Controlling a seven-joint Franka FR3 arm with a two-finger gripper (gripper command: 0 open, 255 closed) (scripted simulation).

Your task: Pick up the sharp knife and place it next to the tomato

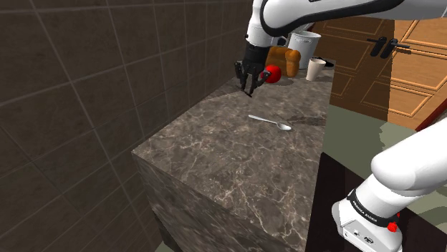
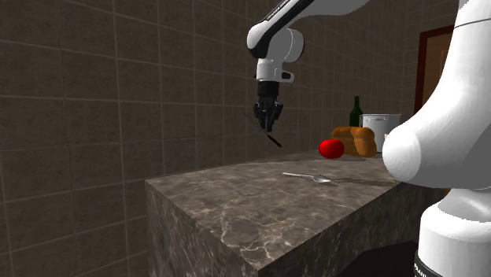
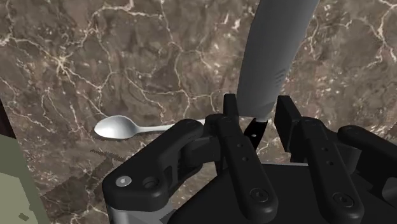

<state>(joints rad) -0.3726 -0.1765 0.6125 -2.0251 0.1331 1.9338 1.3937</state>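
My black gripper (image 2: 268,118) hangs in the air above the far part of the dark marble counter (image 2: 236,204), shut on the knife (image 2: 273,138), which slants down below the fingers. In the wrist view the knife's grey blade (image 3: 273,51) runs out ahead of the gripper (image 3: 257,108), its dark handle clasped between the two fingers. The red tomato (image 1: 273,73) rests on the counter just to the shoulder view's right of the gripper (image 1: 248,84). In the second exterior view the tomato (image 2: 331,148) lies lower and further right than the knife.
A metal spoon (image 1: 272,122) lies mid-counter, below the gripper in the wrist view (image 3: 121,128). Behind the tomato stand a bread loaf (image 1: 284,61), a pot (image 1: 304,46), a white cup (image 1: 315,69) and a dark bottle (image 2: 356,112). A tiled wall (image 1: 86,86) borders the counter.
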